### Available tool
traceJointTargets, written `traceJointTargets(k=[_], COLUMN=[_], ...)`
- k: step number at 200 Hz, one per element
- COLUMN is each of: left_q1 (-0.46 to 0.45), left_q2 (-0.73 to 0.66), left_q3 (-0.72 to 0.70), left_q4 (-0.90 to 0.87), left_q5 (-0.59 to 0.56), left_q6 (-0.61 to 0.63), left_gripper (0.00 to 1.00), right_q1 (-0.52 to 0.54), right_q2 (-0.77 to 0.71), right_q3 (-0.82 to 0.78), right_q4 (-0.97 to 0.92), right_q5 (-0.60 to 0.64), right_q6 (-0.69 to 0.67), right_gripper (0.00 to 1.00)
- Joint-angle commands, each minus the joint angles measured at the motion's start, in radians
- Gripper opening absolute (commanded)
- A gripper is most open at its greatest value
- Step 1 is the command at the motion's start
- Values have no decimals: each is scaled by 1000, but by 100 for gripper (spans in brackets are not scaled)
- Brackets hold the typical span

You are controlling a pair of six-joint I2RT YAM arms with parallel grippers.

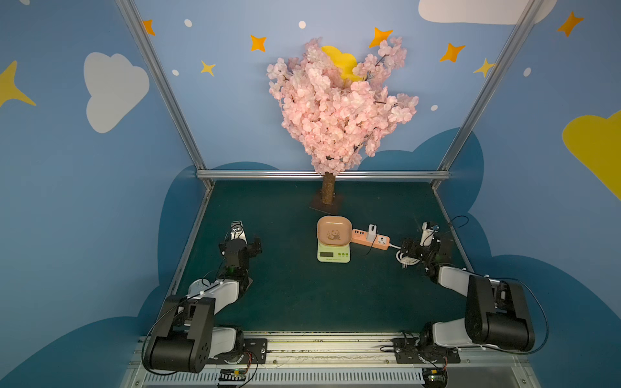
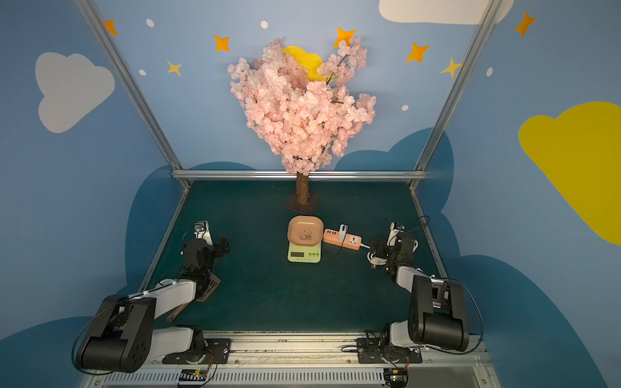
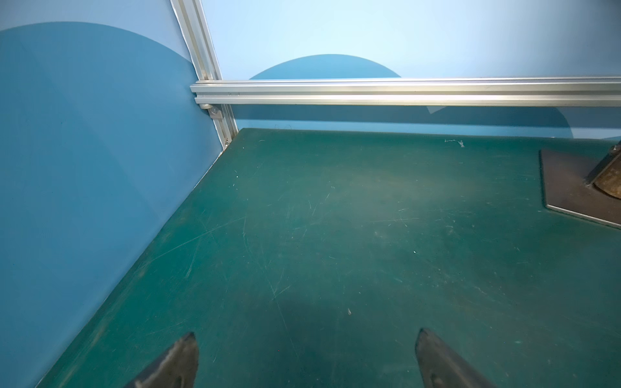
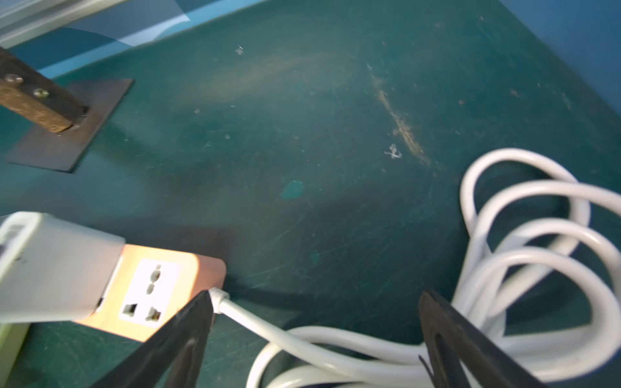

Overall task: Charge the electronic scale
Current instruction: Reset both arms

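Judging by the layout, you have hardly begun: the scale point(image 1: 333, 250) sits just beside the strip point(image 1: 383, 240), whose charger point(image 1: 371, 232) is plugged in, yet no cable visibly reaches the scale. Your right tool point(image 4: 315, 294) hangs open above the strip's cord point(image 4: 336, 346); your left tool point(image 3: 306, 334) is open too, well apart from the strip.

Both top views: high, front, looking down across whole table point(image 1: 302, 302). Wrist views: low, close, share tree base point(image 3: 571, 181).
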State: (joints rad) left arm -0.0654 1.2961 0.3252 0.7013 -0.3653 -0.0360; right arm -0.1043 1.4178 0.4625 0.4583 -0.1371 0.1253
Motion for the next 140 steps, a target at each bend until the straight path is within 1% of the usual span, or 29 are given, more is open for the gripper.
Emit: traceJointTargets(k=[1,14,21,30,45,61,82,101,128,140], left_q1=[3,3,2,0,-9,-23,-37,-80,-91,-85], left_q2=[-19,-37,-50,-63,-73,-91,-97,-131,-153,-132], left_q3=[3,-4,-7,-16,-23,-8,-15,-22,-49,-69], left_q4=[-46,-64,-75,-74,-82,-150,-140,-191,-159,-72], left_q5=[14,13,22,37,36,23,17,-27,-64,-75], left_q6=[17,12,8,6,7,15,29,66,93,123], left_gripper=[100,100,100,100,100,100,100,100,100,100], right_q1=[36,68,74,81,82,84,85,89,98,100], right_q2=[-21,6,44,72,90,84,56,50,50,51], right_q3=[-10,-26,-40,-67,-84,-78,-47,-34,-29,-29], right_q4=[115,164,215,328,388,361,258,237,204,205], right_q5=[11,47,56,61,73,74,84,89,108,111], right_q6=[-54,-82,-82,-106,-86,-89,-72,-87,-91,-90], right_gripper=[95,95,95,96,95,95,95,95,95,95])
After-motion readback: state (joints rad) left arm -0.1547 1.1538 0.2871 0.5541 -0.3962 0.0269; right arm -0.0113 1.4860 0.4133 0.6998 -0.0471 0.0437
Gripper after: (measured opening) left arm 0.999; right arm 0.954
